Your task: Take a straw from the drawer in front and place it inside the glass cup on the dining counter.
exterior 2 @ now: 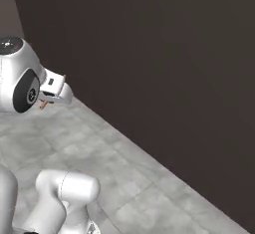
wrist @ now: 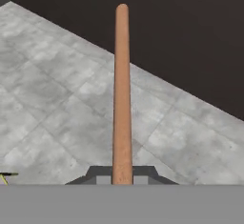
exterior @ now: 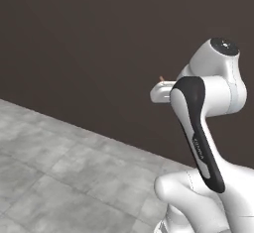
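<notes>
While the arm (exterior: 198, 128) rises folded at the lower edge of both base views, we see its hand (wrist: 122, 173) held well above a grey tiled floor (exterior: 59, 177), facing a plain dark brown wall (exterior 2: 164, 63). In the hand view the two dark fingertips (wrist: 100, 174) sit pressed in against a thin reddish-brown stick, so we read the hand as clamped on the straw (wrist: 122, 89). The straw runs straight out from between the fingertips, up across the hand's line of sight, and its rounded far end shows against the dark wall. Below and beyond the straw lies the floor, its pale mottled tiles running up to the foot of the wall.

From the left base view we make out only a small reddish tip of the straw (exterior: 161, 79) poking up just past the pale end of the hand (exterior: 159, 92), beside the white wrist. From the right base view a short piece of the straw (exterior 2: 44, 105) shows just under the hand (exterior 2: 56, 94), slanting down from it, with the floor well apart beneath.
</notes>
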You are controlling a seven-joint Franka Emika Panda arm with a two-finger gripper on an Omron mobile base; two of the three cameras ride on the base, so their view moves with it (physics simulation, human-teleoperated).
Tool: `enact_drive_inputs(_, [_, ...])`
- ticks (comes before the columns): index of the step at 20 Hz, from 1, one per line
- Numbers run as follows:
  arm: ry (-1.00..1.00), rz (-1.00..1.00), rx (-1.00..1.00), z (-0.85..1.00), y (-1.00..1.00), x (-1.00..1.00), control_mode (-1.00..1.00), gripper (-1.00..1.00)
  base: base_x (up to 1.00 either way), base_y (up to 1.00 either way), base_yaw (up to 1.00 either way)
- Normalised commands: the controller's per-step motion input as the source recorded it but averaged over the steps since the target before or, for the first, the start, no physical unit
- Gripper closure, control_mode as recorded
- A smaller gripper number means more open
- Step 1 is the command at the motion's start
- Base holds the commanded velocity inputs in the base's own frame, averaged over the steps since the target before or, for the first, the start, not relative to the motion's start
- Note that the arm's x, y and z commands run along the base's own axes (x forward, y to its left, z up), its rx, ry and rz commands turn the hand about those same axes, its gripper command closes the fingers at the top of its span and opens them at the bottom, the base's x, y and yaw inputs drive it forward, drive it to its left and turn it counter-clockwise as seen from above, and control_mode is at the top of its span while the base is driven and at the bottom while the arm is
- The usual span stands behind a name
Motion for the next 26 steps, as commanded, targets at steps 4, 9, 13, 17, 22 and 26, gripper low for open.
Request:
enact_drive_inputs(4, [0.0, 0.0, 0.0, 0.0, 0.0, 0.0, 1.0, 1.0, 1.0, -0.29, 0.62])
enact_drive_inputs(9, [0.0, 0.0, 0.0, 0.0, 0.0, 0.0, 1.0, 1.0, 1.0, -0.27, 0.62])
enact_drive_inputs(13, [0.0, 0.0, 0.0, 0.0, 0.0, 0.0, 1.0, 1.0, 1.0, -0.25, 0.62])
enact_drive_inputs(17, [0.0, 0.0, 0.0, 0.0, 0.0, 0.0, 1.0, 1.0, 1.0, -0.25, 0.64])
enact_drive_inputs(22, [0.0, 0.0, 0.0, 0.0, 0.0, 0.0, 1.0, 1.0, 1.0, -0.26, 0.64])
enact_drive_inputs(26, [0.0, 0.0, 0.0, 0.0, 0.0, 0.0, 1.0, 1.0, 1.0, -0.23, 0.44])
